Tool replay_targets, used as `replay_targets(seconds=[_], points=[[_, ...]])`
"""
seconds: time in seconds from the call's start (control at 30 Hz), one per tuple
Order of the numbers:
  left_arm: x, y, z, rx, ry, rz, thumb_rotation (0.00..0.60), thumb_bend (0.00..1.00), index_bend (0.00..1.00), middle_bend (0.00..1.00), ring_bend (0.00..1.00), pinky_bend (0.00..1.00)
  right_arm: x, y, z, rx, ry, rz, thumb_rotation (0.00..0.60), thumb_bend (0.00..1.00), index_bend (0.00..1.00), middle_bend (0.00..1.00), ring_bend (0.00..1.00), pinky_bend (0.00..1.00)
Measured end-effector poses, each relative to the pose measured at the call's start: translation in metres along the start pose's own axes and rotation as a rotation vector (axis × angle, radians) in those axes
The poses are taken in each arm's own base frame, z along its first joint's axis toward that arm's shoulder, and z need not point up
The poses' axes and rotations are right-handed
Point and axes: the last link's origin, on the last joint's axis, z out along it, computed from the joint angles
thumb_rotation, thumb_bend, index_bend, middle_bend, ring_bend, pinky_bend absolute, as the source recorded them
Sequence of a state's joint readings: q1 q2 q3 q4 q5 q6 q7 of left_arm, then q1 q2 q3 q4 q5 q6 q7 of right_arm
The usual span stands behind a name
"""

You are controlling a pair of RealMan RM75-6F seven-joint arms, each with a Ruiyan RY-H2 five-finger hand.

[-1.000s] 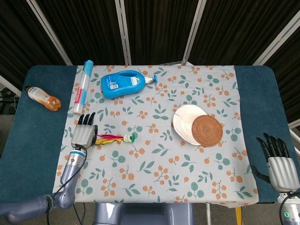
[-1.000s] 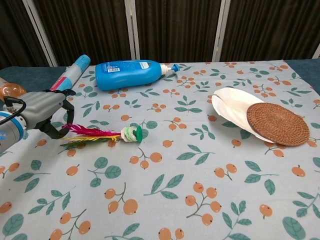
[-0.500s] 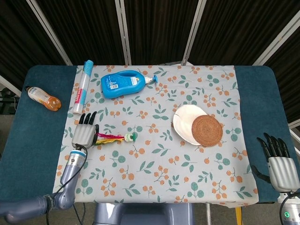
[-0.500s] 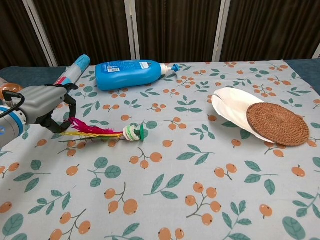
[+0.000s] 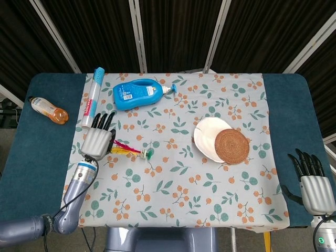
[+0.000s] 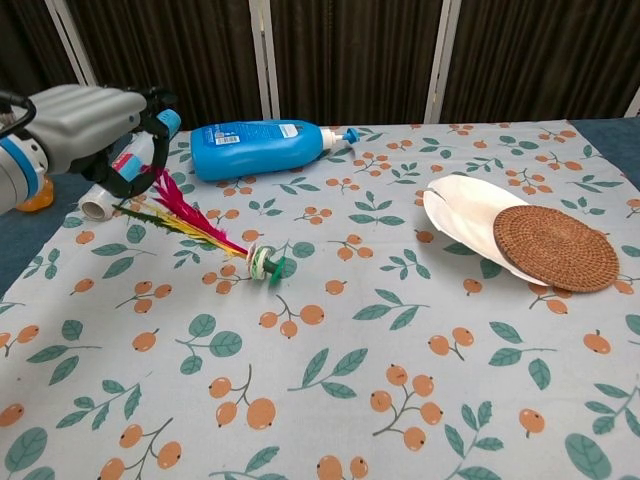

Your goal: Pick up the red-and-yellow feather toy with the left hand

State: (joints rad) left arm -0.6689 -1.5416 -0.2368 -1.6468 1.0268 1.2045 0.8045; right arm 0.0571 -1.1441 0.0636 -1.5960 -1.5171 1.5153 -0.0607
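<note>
Red-and-yellow feather toy pinched by its feathers in left robot hand, tilted.

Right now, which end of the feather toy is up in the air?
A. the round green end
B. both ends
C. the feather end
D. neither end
C: the left hand holds the feathers raised, so the feather toy slants down to its round green end, low near the tablecloth.

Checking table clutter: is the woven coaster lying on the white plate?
Yes, the round woven coaster rests overlapping the white plate, covering its right part in the chest view.
</note>
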Motion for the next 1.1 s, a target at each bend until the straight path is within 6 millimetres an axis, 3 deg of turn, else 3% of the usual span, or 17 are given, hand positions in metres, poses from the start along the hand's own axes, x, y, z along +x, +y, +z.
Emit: replay_targets(seconds=[0.2, 0.37, 1.1], points=[[0.030, 0.013, 0.001, -0.051, 0.065, 0.013, 0.600, 0.53, 0.60, 0.00, 0.00, 0.00, 0.000, 0.000, 0.000, -0.004, -0.001, 0.001, 0.600, 0.15, 0.11, 0.00, 0.00, 0.00], [0.043, 0.021, -0.001, -0.071, 0.087, 0.011, 0.600, 0.53, 0.60, 0.00, 0.00, 0.00, 0.000, 0.000, 0.000, -0.004, 0.001, 0.000, 0.600, 0.15, 0.11, 0.00, 0.00, 0.00], [0.043, 0.012, -0.008, -0.069, 0.066, 0.005, 0.600, 0.53, 0.60, 0.00, 0.00, 0.00, -0.001, 0.000, 0.001, -0.006, 0.000, -0.003, 0.600, 0.15, 0.11, 0.00, 0.00, 0.00]])
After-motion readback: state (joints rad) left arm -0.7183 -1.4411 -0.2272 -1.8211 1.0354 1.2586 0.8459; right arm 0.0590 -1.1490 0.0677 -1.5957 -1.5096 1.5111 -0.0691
